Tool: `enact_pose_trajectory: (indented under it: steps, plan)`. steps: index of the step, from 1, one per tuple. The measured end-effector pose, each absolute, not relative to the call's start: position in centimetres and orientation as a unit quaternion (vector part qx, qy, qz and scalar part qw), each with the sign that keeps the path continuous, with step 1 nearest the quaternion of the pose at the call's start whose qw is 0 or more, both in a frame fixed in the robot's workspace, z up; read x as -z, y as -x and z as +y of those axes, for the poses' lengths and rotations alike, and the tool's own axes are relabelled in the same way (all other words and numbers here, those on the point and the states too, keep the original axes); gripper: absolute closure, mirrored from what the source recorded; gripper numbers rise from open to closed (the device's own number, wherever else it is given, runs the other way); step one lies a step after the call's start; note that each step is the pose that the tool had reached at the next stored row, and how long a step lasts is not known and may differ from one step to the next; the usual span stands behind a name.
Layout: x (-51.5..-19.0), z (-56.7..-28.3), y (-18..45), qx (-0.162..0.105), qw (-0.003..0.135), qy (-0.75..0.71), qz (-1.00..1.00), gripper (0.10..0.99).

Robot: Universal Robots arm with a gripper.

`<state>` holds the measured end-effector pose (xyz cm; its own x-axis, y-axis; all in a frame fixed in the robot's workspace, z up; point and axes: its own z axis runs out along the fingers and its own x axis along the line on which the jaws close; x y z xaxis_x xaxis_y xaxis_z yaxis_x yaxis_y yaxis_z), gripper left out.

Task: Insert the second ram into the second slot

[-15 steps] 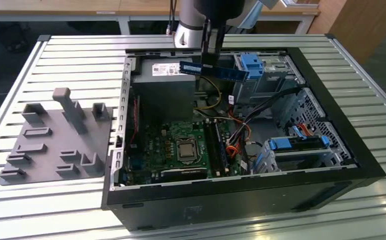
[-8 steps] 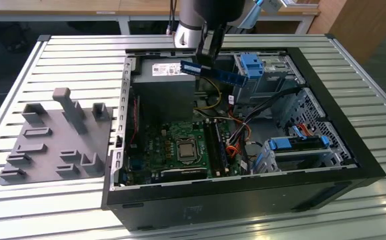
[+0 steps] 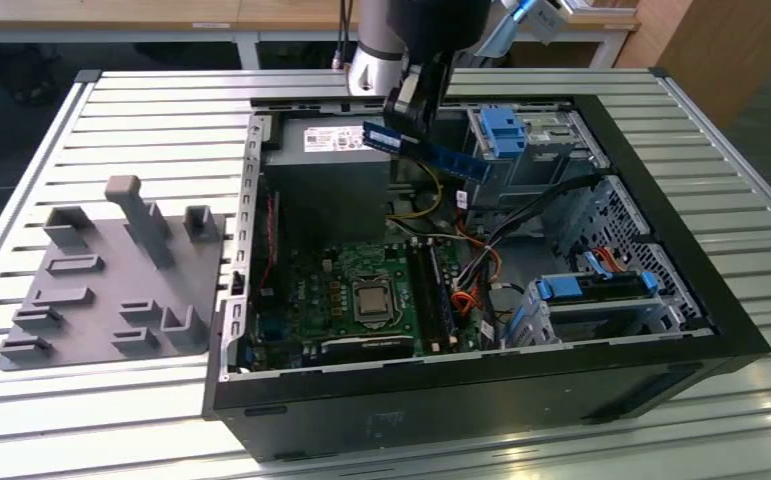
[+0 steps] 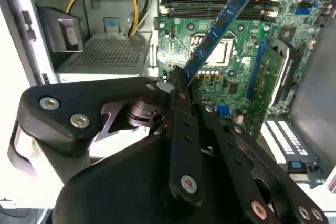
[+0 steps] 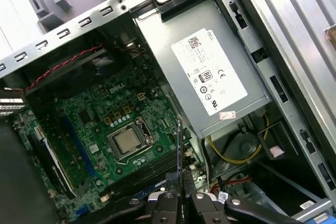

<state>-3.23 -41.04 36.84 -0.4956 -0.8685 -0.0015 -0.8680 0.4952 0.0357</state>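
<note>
Exterior view, lower centre: the open computer case (image 3: 492,390) held the motherboard (image 3: 345,300), its memory slots (image 3: 436,295) running front to back just beside orange cables (image 3: 465,300). Farther back, upper centre, the gripper (image 3: 409,118) was clamped tight near the middle of the second ram (image 3: 428,150), which hung tilted, well above the slots. Judgement: sound seating would require the strip levelled, parallel over its slot and clear of the cables.

Bright, even light w/ glare on slatted counter (image 3: 559,455); PC case (image 3: 492,400) inside dimmer, shadowed; washout in second wrist view.
</note>
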Motion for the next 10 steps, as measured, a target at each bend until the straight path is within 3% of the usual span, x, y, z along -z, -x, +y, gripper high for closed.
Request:
enact_pose_trajectory:
  steps: [10]
  plan:
    - [-36.6, -44.2, 3.2, 0.015, 0.009, -0.494, -0.870, 0.945]
